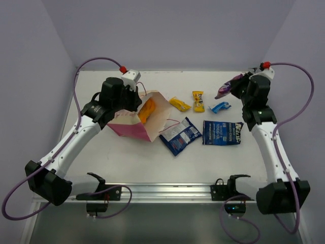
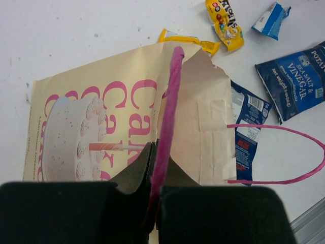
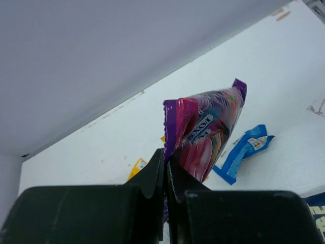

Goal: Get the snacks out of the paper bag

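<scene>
- Paper bag [image 1: 133, 127]: cream with pink sides and a cake print, lying on its side at centre-left of the overhead view, with an orange pouch [image 1: 147, 110] in its mouth.
- Left gripper [image 2: 158, 170]: closed on the paper bag's rim.
- Right gripper [image 3: 165, 170]: clamped on the purple packet [image 3: 205, 127], upper right, raised above the table.
- Dark blue packets [image 1: 180, 135] and yellow packets [image 1: 180, 104]: on the table [image 1: 127, 168], centre.

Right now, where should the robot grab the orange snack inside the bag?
Probably pinch the orange pouch by the end showing at the mouth of the paper bag. Come in from the robot's right: the bag lies tipped over, mouth facing that way, its walls hiding the rest.
</scene>
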`<action>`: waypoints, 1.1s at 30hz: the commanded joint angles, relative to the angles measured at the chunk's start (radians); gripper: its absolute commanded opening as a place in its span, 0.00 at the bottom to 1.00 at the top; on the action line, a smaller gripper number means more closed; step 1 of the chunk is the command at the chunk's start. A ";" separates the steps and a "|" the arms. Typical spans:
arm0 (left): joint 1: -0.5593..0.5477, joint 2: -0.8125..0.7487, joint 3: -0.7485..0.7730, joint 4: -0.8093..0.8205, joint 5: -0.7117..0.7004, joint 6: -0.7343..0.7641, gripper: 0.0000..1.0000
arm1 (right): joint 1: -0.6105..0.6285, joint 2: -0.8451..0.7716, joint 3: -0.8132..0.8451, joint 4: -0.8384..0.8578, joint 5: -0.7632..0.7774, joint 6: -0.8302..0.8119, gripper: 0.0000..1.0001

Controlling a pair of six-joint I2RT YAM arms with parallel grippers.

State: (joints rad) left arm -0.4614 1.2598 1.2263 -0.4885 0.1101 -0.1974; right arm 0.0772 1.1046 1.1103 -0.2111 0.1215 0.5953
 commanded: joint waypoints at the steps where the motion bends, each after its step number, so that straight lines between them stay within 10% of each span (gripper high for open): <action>1: 0.000 -0.025 0.029 -0.033 -0.020 0.047 0.00 | -0.071 0.201 0.095 0.125 -0.118 0.020 0.00; 11: 0.000 -0.043 0.029 -0.064 -0.001 0.107 0.00 | -0.186 0.687 0.375 0.243 -0.344 -0.037 0.00; 18: 0.000 -0.043 0.022 -0.062 0.030 0.124 0.00 | -0.249 0.799 0.387 0.101 -0.255 -0.061 0.66; 25: 0.000 -0.053 0.012 -0.070 0.022 0.136 0.00 | -0.179 0.499 0.210 0.036 -0.246 -0.066 0.79; 33: 0.000 -0.050 0.030 -0.076 -0.013 0.131 0.00 | 0.298 0.170 -0.061 0.197 -0.149 0.156 0.79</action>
State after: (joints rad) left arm -0.4614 1.2255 1.2266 -0.5423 0.1307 -0.0891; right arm 0.2665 1.3308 1.1137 -0.1081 -0.0849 0.6323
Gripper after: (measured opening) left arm 0.020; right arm 0.786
